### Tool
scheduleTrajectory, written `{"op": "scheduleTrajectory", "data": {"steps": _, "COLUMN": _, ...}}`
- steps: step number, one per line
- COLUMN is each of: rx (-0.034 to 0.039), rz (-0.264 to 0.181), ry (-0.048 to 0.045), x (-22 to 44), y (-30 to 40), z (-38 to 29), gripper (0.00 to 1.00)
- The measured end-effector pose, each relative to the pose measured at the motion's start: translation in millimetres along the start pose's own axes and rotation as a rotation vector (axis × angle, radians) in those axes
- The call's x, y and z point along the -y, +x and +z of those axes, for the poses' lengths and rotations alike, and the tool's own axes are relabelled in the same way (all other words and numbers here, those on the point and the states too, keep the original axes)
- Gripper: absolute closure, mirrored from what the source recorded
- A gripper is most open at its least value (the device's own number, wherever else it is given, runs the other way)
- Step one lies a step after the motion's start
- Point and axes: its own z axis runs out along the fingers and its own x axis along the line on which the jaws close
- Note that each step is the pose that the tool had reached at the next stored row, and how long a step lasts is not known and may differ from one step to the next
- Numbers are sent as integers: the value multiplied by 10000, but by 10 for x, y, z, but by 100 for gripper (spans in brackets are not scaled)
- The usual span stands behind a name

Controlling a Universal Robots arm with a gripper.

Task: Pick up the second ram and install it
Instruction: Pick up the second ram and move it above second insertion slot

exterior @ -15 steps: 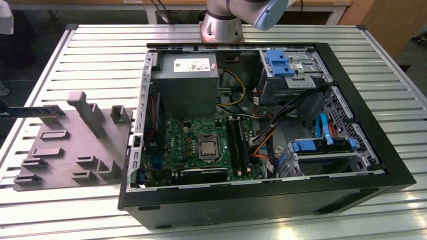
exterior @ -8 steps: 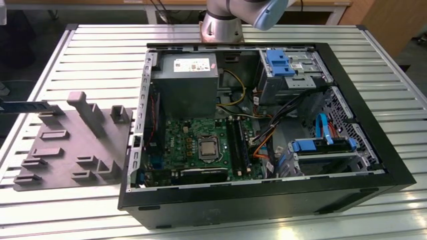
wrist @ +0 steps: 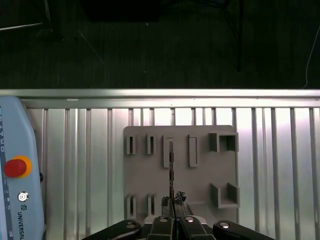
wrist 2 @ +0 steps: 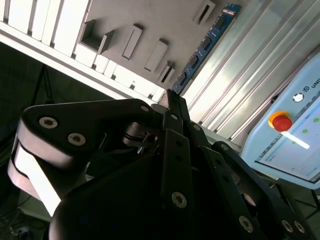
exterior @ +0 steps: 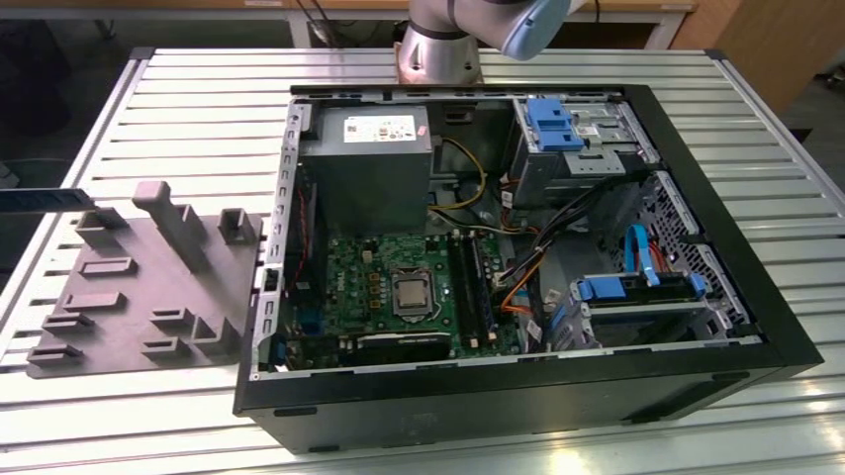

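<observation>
The black claw (wrist: 173, 205) pinches one end of the long blue memory stick (wrist 2: 205, 45) above a grey slotted holder (wrist: 200, 175). The edge-on hold probably suits slotting it in.

The table (exterior: 198, 89) is silvery metal, ribbed in long parallel slats. The slotted holder (exterior: 145, 287) is plain matt grey. The memory stick (wrist 2: 206, 43) is blue with a row of dark chips, and the end effector (wrist 2: 170, 97) is black. The computer case (exterior: 528, 406) is black, its circuit board (exterior: 350, 267) green, its drive clips (exterior: 548, 124) bright blue.
</observation>
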Motion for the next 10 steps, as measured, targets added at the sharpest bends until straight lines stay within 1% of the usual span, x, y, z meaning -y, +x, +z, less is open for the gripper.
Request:
{"op": "scheduleTrajectory", "data": {"steps": 7, "rx": 3, "rz": -1, "ry": 0, "x": -6, "y": -6, "z": -128, "gripper": 89}}
{"op": "scheduleTrajectory", "data": {"steps": 10, "rx": 5, "rz": -1, "ry": 0, "x": -9, "y": -11, "z": -201, "gripper": 89}}
